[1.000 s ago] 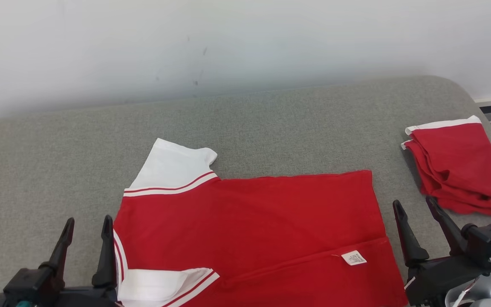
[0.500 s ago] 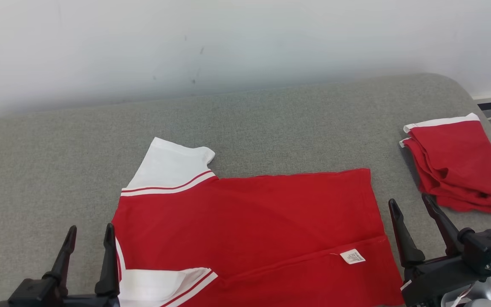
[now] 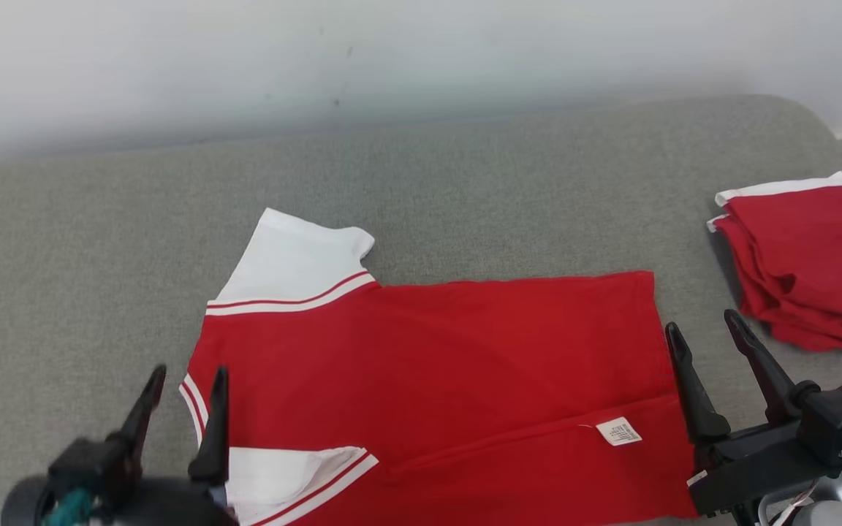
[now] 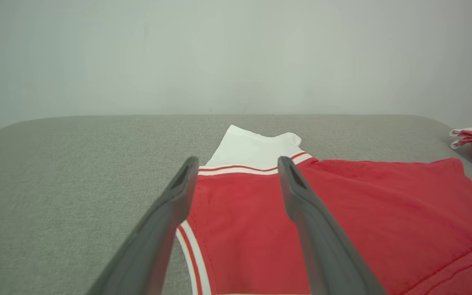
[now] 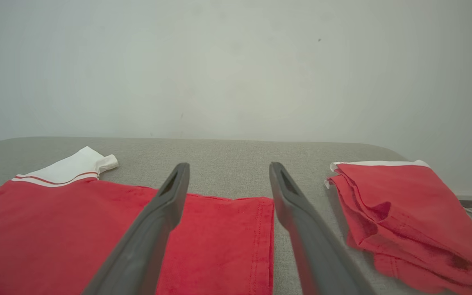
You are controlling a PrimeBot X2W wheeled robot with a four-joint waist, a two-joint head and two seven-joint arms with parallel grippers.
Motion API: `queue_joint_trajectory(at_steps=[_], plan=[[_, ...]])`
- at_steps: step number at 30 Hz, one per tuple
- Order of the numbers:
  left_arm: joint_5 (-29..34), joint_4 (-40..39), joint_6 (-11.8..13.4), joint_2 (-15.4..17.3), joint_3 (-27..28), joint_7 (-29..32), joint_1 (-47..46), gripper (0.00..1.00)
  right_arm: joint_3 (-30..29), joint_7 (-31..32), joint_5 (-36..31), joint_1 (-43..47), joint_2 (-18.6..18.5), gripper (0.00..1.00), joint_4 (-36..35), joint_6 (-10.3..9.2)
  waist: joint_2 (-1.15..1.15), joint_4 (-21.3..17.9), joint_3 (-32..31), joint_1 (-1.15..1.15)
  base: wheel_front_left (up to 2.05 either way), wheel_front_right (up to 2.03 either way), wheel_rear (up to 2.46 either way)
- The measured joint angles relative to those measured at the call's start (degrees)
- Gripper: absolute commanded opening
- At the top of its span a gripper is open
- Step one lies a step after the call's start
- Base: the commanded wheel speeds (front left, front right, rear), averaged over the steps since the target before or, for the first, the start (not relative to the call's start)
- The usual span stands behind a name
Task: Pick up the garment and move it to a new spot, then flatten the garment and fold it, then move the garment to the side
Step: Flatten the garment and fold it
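While the right tool (image 3: pixel 702 323) stays spread, the spread left tool (image 3: pixel 187 374) has shifted over the garment (image 3: pixel 428 351).

Folded red pile (image 3: pixel 808 263), grey pad (image 3: pixel 501 183)

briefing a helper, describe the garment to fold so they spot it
On the grey padded surface, look at the middle. The garment lies spread flat, red with white sleeves, unlike the bunched red pile at the right end.
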Motion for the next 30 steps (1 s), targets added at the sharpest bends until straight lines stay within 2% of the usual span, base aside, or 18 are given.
queue_joint_trajectory(at_steps=[7,10,14,20,30], plan=[[0.0,5.6,-4.0,2.1,-1.7,7.7,-14.9,1.00,0.5,0.0,-1.5,-0.8,-0.9,1.00,-3.0,0.43,0.00,0.9,3.9,0.00,0.00,0.00,0.00],[-0.2,8.8,-5.0,1.8,-1.7,11.3,-22.9,1.00,1.1,0.0,-2.2,-1.8,-1.3,1.00,-4.4,0.44,0.00,1.2,6.1,0.01,0.00,0.00,0.00],[-0.4,13.7,-5.0,1.8,-1.2,16.3,-30.7,1.00,1.8,0.1,-3.0,-3.5,-1.5,1.00,-6.1,0.62,0.00,1.1,9.2,0.01,0.00,0.00,0.00],[0.7,21.2,-5.5,3.8,-1.6,22.6,-37.9,1.00,2.0,0.5,-3.5,-4.5,-1.5,1.00,-7.9,0.68,0.00,-0.8,13.6,0.01,0.00,0.00,0.00],[3.3,30.5,-5.9,4.1,-3.0,26.6,-46.7,1.00,1.0,0.1,-3.5,-6.6,-2.1,1.00,-8.3,0.68,0.01,-5.7,19.5,0.01,0.00,0.00,0.00]])
